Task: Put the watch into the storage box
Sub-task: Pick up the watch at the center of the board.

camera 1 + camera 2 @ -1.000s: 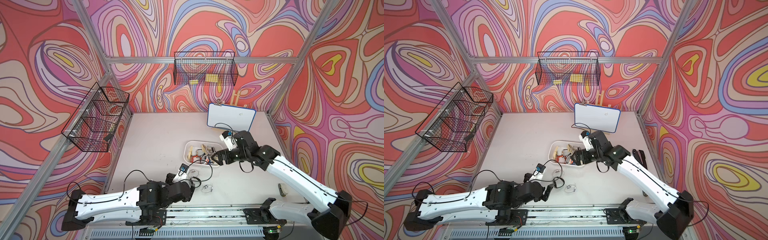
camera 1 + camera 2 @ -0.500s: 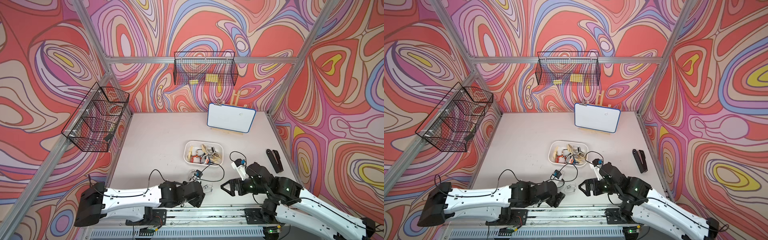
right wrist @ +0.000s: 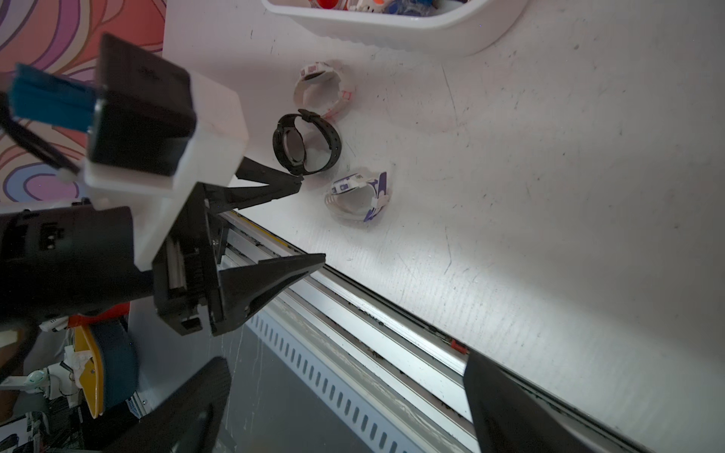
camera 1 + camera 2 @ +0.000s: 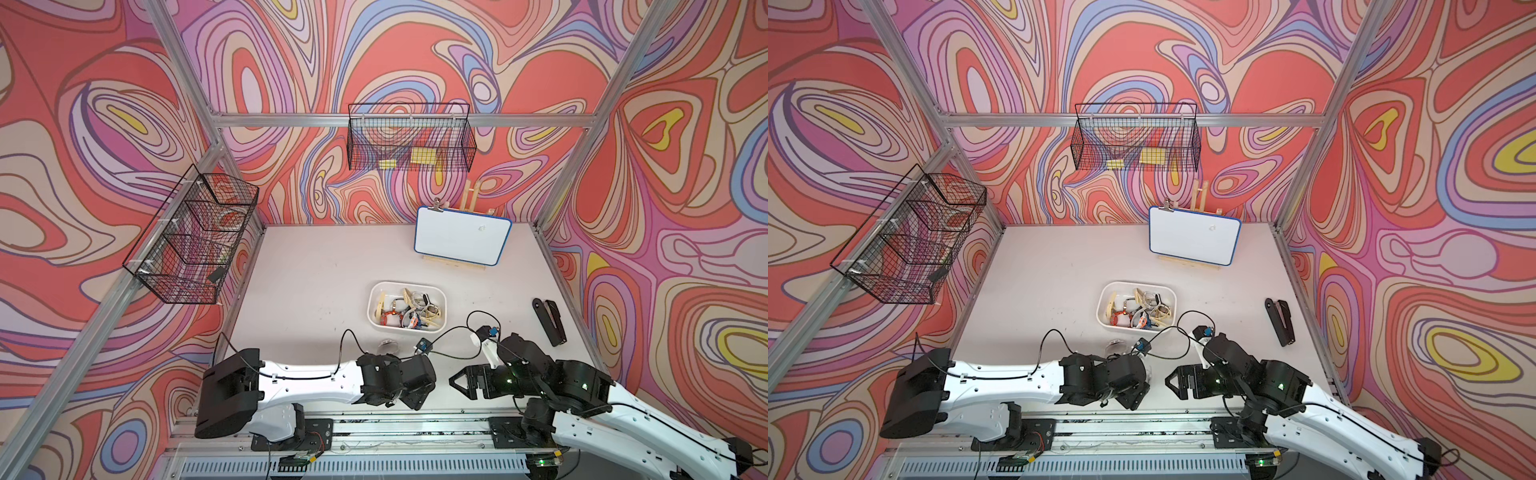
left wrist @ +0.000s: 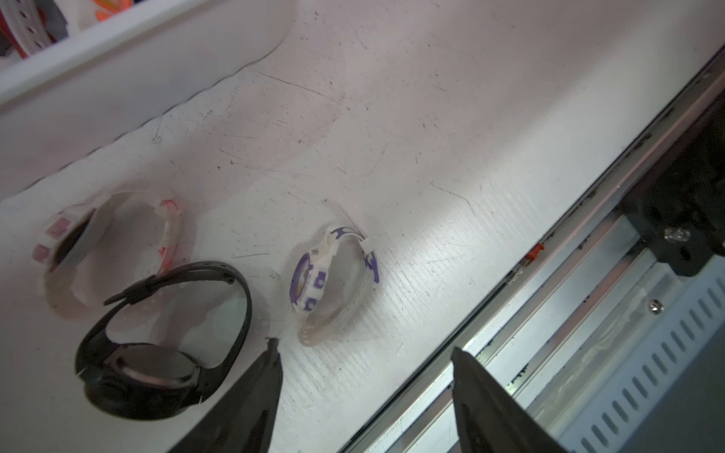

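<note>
The white-and-purple plastic watch (image 5: 310, 280) lies on the pale tabletop (image 5: 431, 117) just ahead of my left claw (image 5: 365, 349), whose jaws have narrowed from full spread yet stand apart, holding nothing. A black round-faced watch (image 5: 153, 368) and a white-and-pink watch (image 5: 72, 239) sit near it, all outside the shallow white plastic storage box (image 4: 369, 309). My right claw (image 3: 345, 357) has pulled back from the box, wide open and empty; another pick looks due.

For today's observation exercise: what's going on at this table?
Watches are being put into the box, which already holds many. On the table outside it lie a pink watch, a black watch and a purple watch. The left gripper is open just short of the purple watch, gripping nothing. The right gripper is open and empty.
</note>
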`<action>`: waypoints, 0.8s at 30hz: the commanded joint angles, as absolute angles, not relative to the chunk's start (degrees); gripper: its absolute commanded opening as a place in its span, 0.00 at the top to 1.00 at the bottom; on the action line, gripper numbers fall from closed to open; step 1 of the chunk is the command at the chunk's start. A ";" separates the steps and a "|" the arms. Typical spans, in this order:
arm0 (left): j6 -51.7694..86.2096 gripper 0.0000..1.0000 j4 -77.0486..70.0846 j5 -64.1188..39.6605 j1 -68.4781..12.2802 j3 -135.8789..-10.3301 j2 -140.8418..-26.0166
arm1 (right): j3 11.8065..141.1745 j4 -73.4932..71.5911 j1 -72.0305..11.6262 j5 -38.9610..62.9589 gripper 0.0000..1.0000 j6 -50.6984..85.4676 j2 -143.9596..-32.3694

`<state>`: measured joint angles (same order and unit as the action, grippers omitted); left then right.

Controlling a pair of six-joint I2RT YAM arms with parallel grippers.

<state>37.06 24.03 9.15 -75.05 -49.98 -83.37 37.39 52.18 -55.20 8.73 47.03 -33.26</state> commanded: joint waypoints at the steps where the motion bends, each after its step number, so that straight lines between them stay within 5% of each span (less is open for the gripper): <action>1: 34.21 0.31 27.22 9.77 -73.76 -52.39 -86.03 | 38.58 53.50 -55.59 7.65 0.02 45.94 -32.89; 15: 27.97 0.40 26.82 6.86 -69.08 -54.87 -92.99 | 38.29 54.67 -55.56 6.75 0.02 46.01 -31.90; 24: 26.50 0.56 28.75 7.71 -68.97 -58.70 -99.16 | 38.06 54.84 -55.56 6.33 0.02 46.23 -32.16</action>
